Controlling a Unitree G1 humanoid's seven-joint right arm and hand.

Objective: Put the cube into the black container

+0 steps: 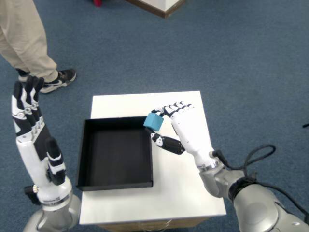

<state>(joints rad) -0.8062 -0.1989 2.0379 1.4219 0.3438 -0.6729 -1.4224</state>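
Observation:
The small blue cube (154, 121) is pinched between the thumb and fingertips of my right hand (184, 130). It hangs just above the right rim of the black container (115, 181), near that rim's far corner. The container is a shallow, empty, open black tray on the left half of the white table (181, 193). My right forearm reaches in from the lower right. My left hand (34, 140) is raised with its fingers held together, left of the table and holding nothing.
A person's leg in beige trousers and a black shoe (57, 79) stand on the blue carpet beyond the table's far left corner. A black cable (263, 157) loops behind my right forearm. A wooden furniture edge (159, 7) shows at the top.

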